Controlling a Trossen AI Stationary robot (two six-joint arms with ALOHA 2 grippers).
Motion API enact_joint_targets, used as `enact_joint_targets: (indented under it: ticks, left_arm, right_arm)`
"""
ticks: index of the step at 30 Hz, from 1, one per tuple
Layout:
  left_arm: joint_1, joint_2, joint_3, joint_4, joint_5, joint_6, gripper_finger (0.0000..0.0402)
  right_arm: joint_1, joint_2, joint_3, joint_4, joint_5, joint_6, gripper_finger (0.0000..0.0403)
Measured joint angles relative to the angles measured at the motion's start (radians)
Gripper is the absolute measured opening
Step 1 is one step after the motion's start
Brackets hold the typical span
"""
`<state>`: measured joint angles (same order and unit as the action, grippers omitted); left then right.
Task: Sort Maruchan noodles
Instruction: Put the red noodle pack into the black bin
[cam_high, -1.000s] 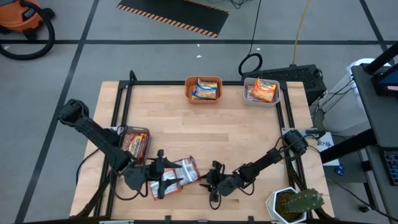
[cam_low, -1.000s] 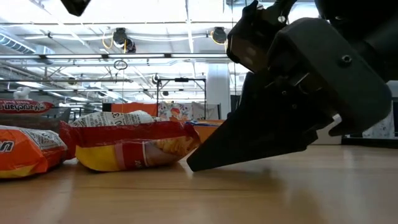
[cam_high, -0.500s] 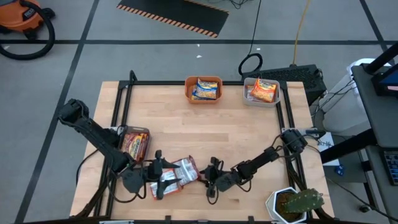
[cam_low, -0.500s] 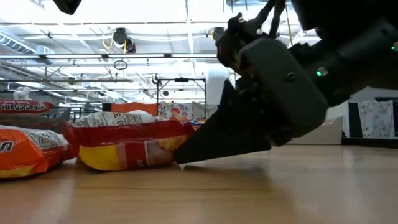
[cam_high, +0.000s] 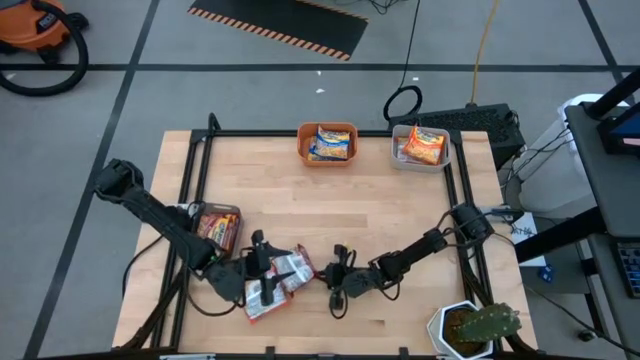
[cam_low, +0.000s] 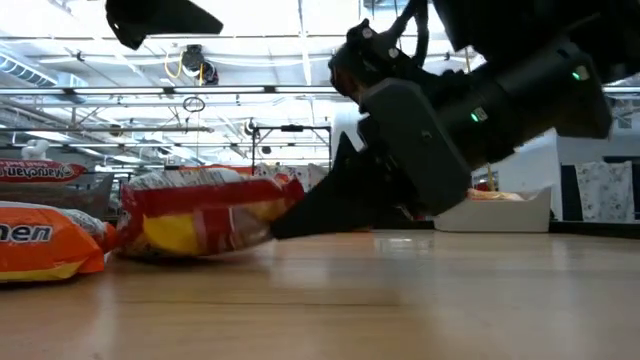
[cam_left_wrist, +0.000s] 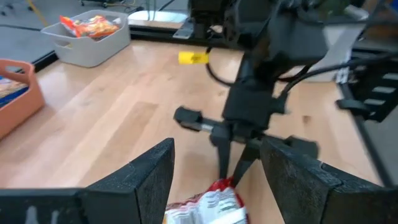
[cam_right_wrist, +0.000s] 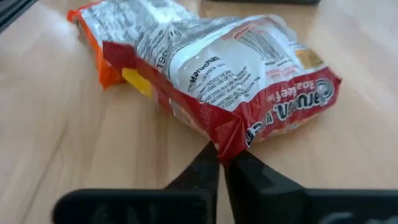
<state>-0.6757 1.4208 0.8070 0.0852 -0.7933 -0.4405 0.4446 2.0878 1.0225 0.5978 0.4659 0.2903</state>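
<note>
A silver-red noodle packet (cam_high: 293, 270) lies near the table's front edge, left of centre. It also shows in the right wrist view (cam_right_wrist: 230, 62) and the low view (cam_low: 200, 215). Its left part rests on an orange packet (cam_right_wrist: 107, 70) (cam_low: 40, 250). My right gripper (cam_high: 320, 279) (cam_right_wrist: 222, 158) is shut on the silver-red packet's right end. My left gripper (cam_high: 262, 268) (cam_left_wrist: 217, 146) is open above the packets and touches nothing; it shows high up in the low view (cam_low: 160, 15). My right gripper pinches the crimped end seam (cam_right_wrist: 232, 142) of the silver-red packet between its two fingertips, at the end that faces the table's right side. The fingers come low and nearly level from the table's right. That end is raised off the wood (cam_low: 285, 195); the packet's underside still touches the table.
An orange bin (cam_high: 327, 143) with yellow-blue packets and a grey bin (cam_high: 421, 147) with an orange packet stand at the far edge. A clear bin (cam_high: 215, 230) with dark red packets stands at the left. A potted plant (cam_high: 470, 330) is at the near right corner.
My right gripper has gone toward the table's left edge, up to the silver-red packet. The packet's right end has come up off the table and the packet now sits tilted. My left gripper has shifted slightly above the packets.
</note>
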Motion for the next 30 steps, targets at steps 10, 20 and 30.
enact_joint_targets:
  ticks: [10,20,30]
  left_arm:
    - [0.088,0.000,0.000,-0.068,0.002,0.023,0.0244]
    - [0.165,0.000,0.000,-0.068,0.002,0.116,0.0244]
    - [0.227,0.000,0.000,-0.088,0.002,0.110,0.0244]
  right_arm:
    - [-0.078,-0.136,0.000,-0.081,-0.078,-0.110,0.0001]
    - [-0.191,-0.267,0.000,-0.199,-0.134,-0.248,0.0000]
    - [-0.302,-0.297,0.000,-0.210,-0.210,-0.343,0.0000]
